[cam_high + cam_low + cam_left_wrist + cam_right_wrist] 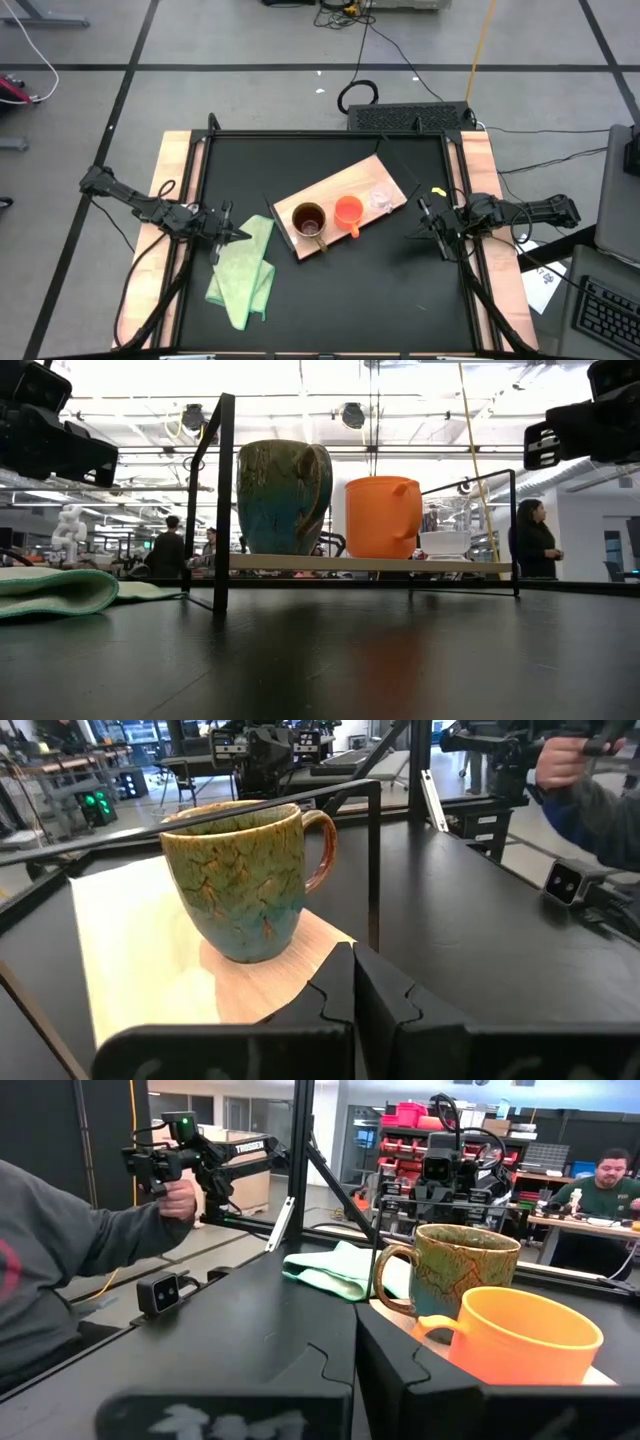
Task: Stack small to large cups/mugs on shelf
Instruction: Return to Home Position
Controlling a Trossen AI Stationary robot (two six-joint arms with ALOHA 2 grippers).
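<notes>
The light-wood shelf point(325, 195) lies slantwise at the table's middle, raised on a thin black frame point(222, 500). On it, upright in a row, stand the brown mug point(309, 220), the orange mug point(348, 211) and the tiny clear glass cup point(381, 197). They also show in the low view: the brown mug point(283, 497), the orange mug point(383, 517) and the glass cup point(445, 543). My left gripper point(243, 236) is shut and empty, left of the shelf, pointing at the brown mug point(245, 880). My right gripper point(413, 236) is shut and empty, right of the shelf, near the orange mug point(525, 1340).
A light green cloth point(245, 270) lies crumpled at the near left, beside my left gripper. The frame's black posts point(374, 860) rise at the shelf's corners. Bare black tabletop point(360, 300) lies near the front edge. People's sleeves show beyond the table point(60, 1260).
</notes>
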